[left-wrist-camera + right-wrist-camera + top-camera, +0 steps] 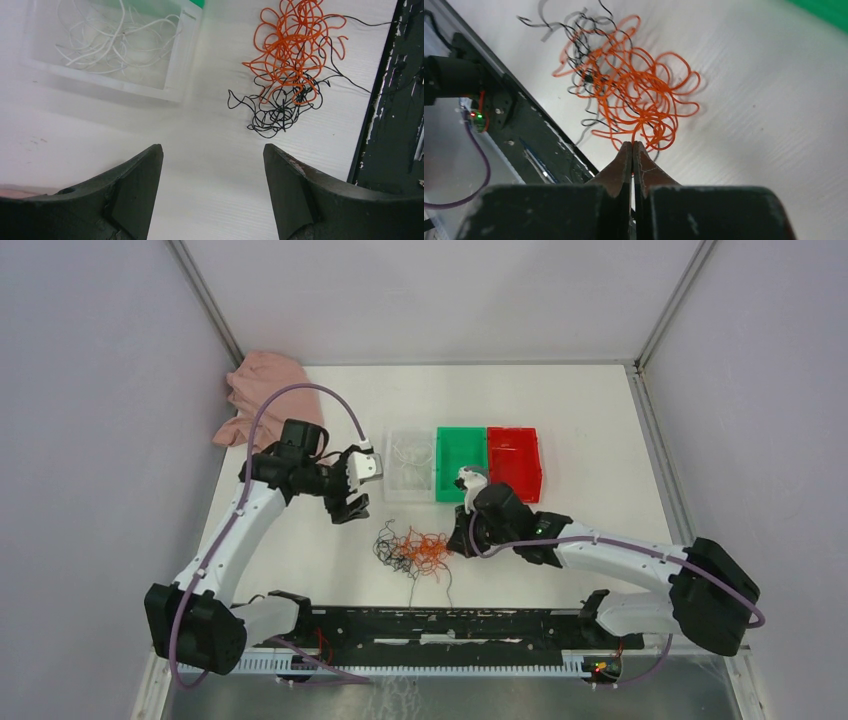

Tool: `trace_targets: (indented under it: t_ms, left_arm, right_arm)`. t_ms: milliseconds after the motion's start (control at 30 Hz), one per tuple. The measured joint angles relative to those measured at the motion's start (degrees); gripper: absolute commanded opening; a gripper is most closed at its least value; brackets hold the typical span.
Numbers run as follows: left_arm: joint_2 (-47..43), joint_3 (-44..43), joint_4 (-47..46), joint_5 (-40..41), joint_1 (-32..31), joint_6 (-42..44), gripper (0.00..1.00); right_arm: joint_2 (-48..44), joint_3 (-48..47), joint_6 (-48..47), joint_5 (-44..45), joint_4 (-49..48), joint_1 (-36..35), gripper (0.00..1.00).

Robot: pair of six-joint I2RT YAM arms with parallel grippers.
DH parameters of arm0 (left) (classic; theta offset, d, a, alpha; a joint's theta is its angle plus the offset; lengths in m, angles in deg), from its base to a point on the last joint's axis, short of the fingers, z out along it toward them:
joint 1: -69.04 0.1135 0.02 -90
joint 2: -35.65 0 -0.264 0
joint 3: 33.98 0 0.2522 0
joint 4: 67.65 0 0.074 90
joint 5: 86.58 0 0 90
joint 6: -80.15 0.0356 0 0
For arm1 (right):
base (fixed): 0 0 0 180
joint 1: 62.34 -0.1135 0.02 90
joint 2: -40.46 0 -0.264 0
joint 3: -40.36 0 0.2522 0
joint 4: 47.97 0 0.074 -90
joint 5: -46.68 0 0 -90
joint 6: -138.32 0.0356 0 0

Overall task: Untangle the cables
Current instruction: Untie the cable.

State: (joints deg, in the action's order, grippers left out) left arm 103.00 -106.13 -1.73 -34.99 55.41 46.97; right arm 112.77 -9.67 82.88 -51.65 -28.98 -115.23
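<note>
The right gripper [632,146] was pressed shut on an orange strand at the right edge of the cables [634,95], likely so it could be pulled free. The left gripper [212,150] was held spread wide, with the cables ahead and to its right on the desk [75,125].

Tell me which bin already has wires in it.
The clear bin, leftmost: white wires lie inside. The green bin and red bin show none.

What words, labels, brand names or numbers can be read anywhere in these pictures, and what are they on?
None can be read in any view.
The clear bin, green bin and red bin show no label.
The cables carry no print.
White flecks on the black rail look like scuffs, not letters.
</note>
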Motion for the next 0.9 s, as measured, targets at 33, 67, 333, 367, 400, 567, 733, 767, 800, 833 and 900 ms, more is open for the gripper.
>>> trace_targets:
  t_ms: [33, 67, 333, 367, 400, 567, 733, 767, 800, 833, 900]
  left_arm:
    - [-0.1, -0.4, 0.0, 0.0, 0.0, 0.0, 0.81]
    - [-0.3, -1.0, 0.0, -0.1, 0.0, -0.2, 0.81]
    - [-3.3, -5.7, 0.0, -2.8, -1.5, -1.9, 0.80]
    - [-3.8, -5.7, 0.0, -3.2, -1.9, -1.9, 0.80]
    - [-4.5, -5.7, 0.0, -3.9, -2.4, -2.0, 0.79]
    - [-9.7, -3.8, -3.7, -6.8, -4.6, -4.6, 0.78]
    - [-14.7, -0.3, -9.5, -8.7, -5.8, -9.4, 0.70]
    - [-15.1, -0.2, -10.6, -9.0, -6.0, -10.5, 0.67]
    - [-15.3, -0.2, -12.0, -9.6, -6.2, -11.7, 0.66]
    - [-15.3, -0.2, -12.8, -10.0, -6.3, -12.6, 0.64]
    - [-15.3, -0.2, -14.1, -10.8, -6.5, -14.6, 0.60]
  right_arm:
    - [-0.8, -0.5, -0.4, 0.0, 0.2, 0.0, 0.00]
    - [-1.7, -1.5, -0.7, -0.1, 0.5, 0.0, 0.00]
    - [-4.7, -10.7, -1.6, -4.2, -0.9, 0.0, 0.00]
    - [-4.7, -11.3, -1.5, -4.9, -1.4, 0.0, 0.00]
    - [-4.6, -11.9, -1.4, -5.6, -1.8, 0.0, 0.00]
    - [-3.4, -14.6, 0.3, -9.7, -4.7, 0.0, 0.00]
    - [-1.9, -17.7, 2.5, -13.9, -8.6, 0.0, 0.00]
    - [-1.6, -18.6, 2.8, -14.6, -8.9, 0.0, 0.00]
    - [-1.1, -19.8, 3.2, -15.4, -9.3, 0.0, 0.00]
    - [-0.9, -20.6, 3.3, -15.8, -9.7, 0.0, 0.00]
    - [-0.3, -21.9, 3.8, -16.7, -10.8, 0.0, 0.00]
